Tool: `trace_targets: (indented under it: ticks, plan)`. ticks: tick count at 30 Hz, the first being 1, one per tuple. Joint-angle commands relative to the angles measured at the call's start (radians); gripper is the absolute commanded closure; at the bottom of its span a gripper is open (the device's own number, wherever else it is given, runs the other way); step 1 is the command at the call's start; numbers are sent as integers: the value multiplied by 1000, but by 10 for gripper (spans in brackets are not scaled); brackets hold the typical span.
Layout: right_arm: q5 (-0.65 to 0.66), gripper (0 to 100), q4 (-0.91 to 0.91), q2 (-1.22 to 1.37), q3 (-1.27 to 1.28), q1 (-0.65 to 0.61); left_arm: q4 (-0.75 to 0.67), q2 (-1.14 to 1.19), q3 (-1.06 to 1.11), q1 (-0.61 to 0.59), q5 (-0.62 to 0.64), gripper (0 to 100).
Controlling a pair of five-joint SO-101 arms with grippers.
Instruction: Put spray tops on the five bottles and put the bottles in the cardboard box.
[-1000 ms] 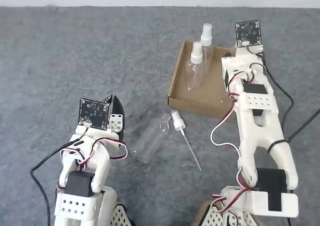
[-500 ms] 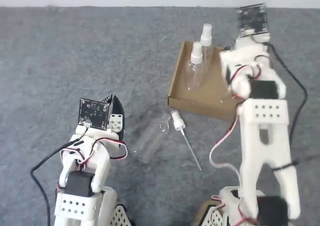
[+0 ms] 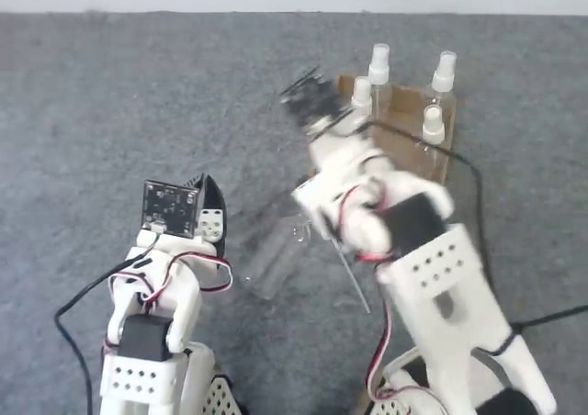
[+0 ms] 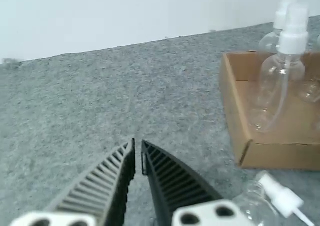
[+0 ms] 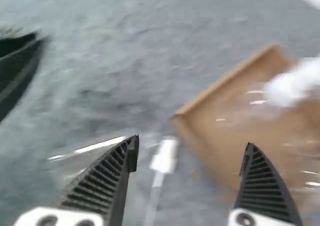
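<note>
Your right jaws are released wide, left jaws clenched empty; the bottle looks light, slick, roll-prone; grip mid-body.

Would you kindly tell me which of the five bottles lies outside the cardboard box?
The capless bottle lying on the carpet beside a loose spray top; the other four, with tops fitted, are inside the cardboard box.

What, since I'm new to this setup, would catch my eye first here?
The right arm stretches diagonally across the table's middle, its open right gripper by a corner of the cardboard box. Four capped bottles sit in that box, while one uncapped bottle lies on the grey mat beside its loose spray top.
</note>
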Motion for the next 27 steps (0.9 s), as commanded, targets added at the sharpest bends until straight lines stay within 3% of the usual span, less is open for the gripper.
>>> trace_targets:
  ticks: [1,6,10,21,27]
  plan:
    - [-167,728,12,73,-31,-114,-26,-14,-39,-78,12,988]
    - [-466,728,-68,259,-29,-160,17,-12,-117,-232,58,988]
    - [-643,726,-162,387,-32,-170,17,-12,-125,-270,61,988]
    - [-957,725,-193,576,-58,-265,-23,-12,-105,-269,61,988]
    - [-1023,727,-214,651,-54,-263,-23,-12,-105,-269,61,988]
